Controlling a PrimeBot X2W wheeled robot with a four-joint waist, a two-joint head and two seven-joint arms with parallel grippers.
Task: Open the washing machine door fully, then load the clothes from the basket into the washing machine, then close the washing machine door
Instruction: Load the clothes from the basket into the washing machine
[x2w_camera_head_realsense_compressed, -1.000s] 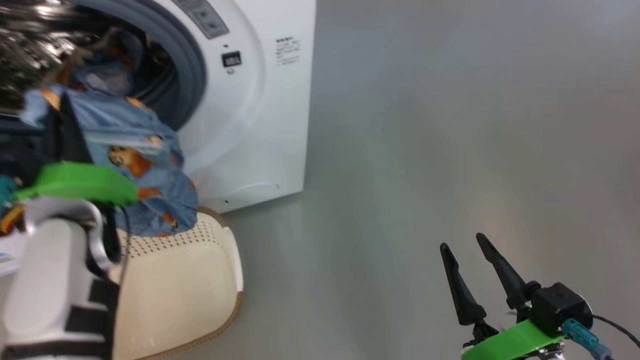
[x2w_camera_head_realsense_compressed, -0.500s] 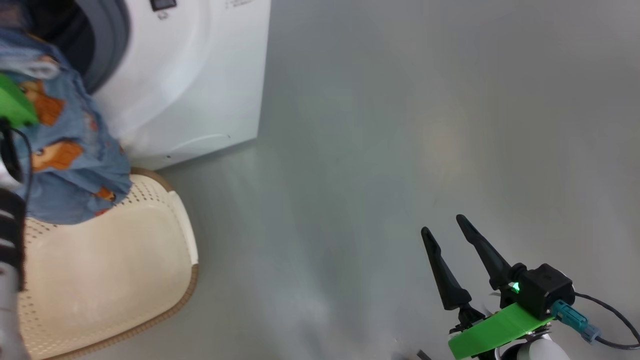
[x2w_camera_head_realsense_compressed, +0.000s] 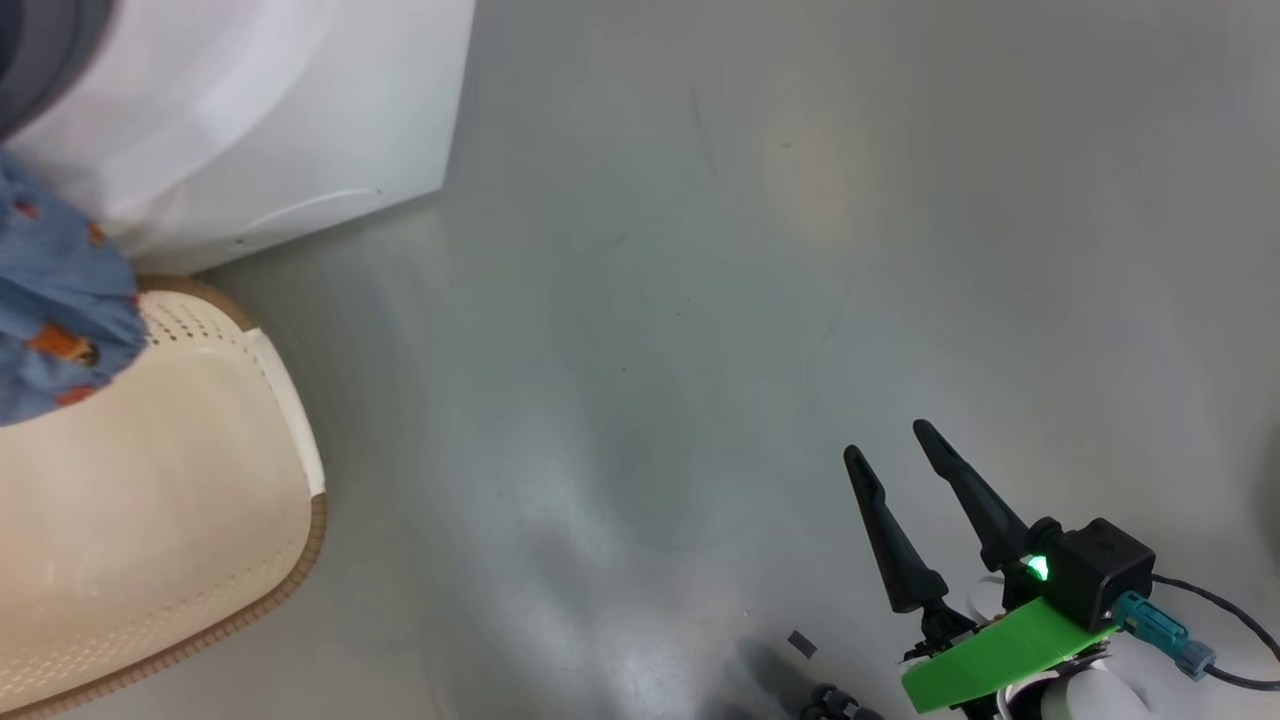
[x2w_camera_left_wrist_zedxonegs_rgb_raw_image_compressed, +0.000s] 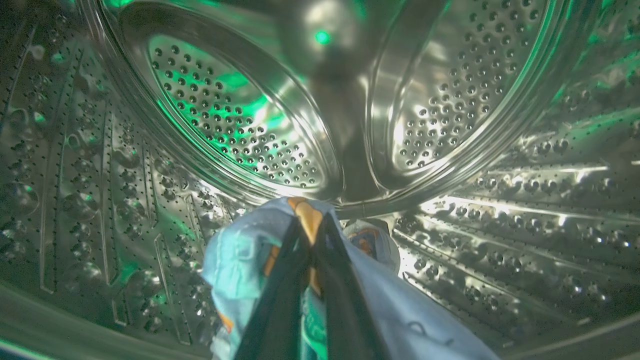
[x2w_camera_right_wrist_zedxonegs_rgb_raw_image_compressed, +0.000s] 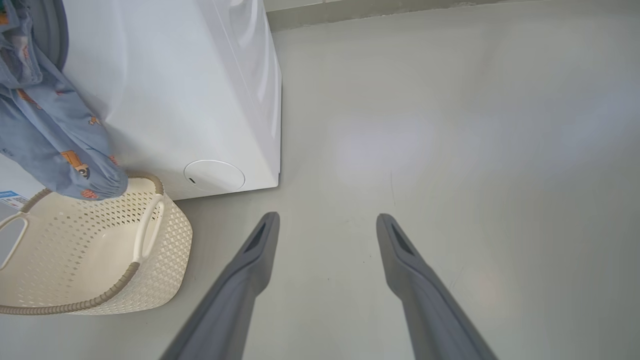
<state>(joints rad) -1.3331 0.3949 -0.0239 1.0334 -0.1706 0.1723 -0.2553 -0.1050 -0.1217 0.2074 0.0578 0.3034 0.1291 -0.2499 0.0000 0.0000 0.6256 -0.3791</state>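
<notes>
My left gripper (x2w_camera_left_wrist_zedxonegs_rgb_raw_image_compressed: 312, 220) is inside the washing machine's steel drum (x2w_camera_left_wrist_zedxonegs_rgb_raw_image_compressed: 240, 130), shut on a light-blue printed piece of the clothes (x2w_camera_left_wrist_zedxonegs_rgb_raw_image_compressed: 240, 260). That cloth trails out of the machine's mouth and hangs down its white front (x2w_camera_right_wrist_zedxonegs_rgb_raw_image_compressed: 55, 145), its end over the basket (x2w_camera_right_wrist_zedxonegs_rgb_raw_image_compressed: 90, 240). The head view has the cloth (x2w_camera_head_realsense_compressed: 50, 310) at the left edge above the basket (x2w_camera_head_realsense_compressed: 150, 500), beside the washing machine (x2w_camera_head_realsense_compressed: 250, 110). My right gripper (x2w_camera_head_realsense_compressed: 890, 440) is open over bare floor, well to the right; its fingers (x2w_camera_right_wrist_zedxonegs_rgb_raw_image_compressed: 250, 260) hold nothing. The door is out of view.
Grey floor (x2w_camera_head_realsense_compressed: 700, 300) spreads to the right of the machine and basket. A round white service cap (x2w_camera_right_wrist_zedxonegs_rgb_raw_image_compressed: 214, 175) sits low on the machine's front. A blue label (x2w_camera_right_wrist_zedxonegs_rgb_raw_image_compressed: 11, 198) shows at the left edge behind the basket.
The head camera has swung right and down, sliding machine, cloth and basket toward the left edge. The left arm has left that view. The right gripper stays open in about the same place.
</notes>
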